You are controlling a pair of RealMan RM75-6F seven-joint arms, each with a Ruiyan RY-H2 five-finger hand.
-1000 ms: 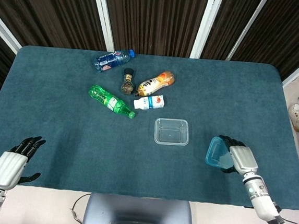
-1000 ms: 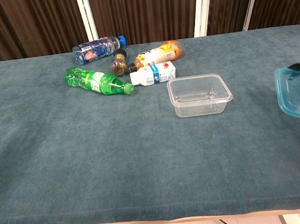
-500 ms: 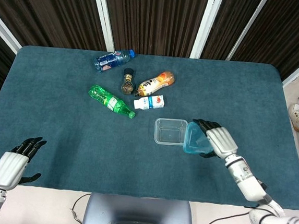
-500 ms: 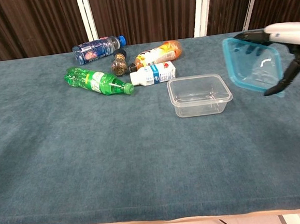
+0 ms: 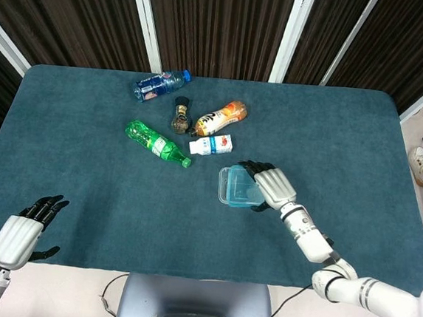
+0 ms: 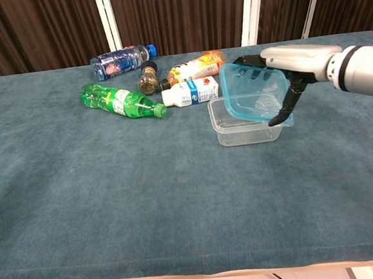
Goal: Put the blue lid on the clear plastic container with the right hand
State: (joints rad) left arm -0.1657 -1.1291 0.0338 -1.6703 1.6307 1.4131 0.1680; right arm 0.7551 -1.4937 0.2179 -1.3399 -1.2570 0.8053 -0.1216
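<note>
My right hand (image 5: 270, 186) (image 6: 283, 67) grips the blue lid (image 6: 251, 99) (image 5: 240, 185) and holds it tilted just above the clear plastic container (image 6: 243, 131) (image 5: 226, 195). The lid's near edge hangs lower, over the container's right side, while its far left corner is raised. Most of the container is covered by the lid in the head view. My left hand (image 5: 21, 230) rests open at the table's near left corner, away from everything.
Behind the container lie a green bottle (image 5: 156, 143), a small white carton (image 5: 211, 144), an orange bottle (image 5: 221, 118), a dark pepper grinder (image 5: 179, 116) and a blue bottle (image 5: 158, 85). The blue cloth table (image 5: 346, 141) spreads to the right.
My right hand has carried the blue lid leftward from the near right of the table to just over the container. The left hand has stayed put.
</note>
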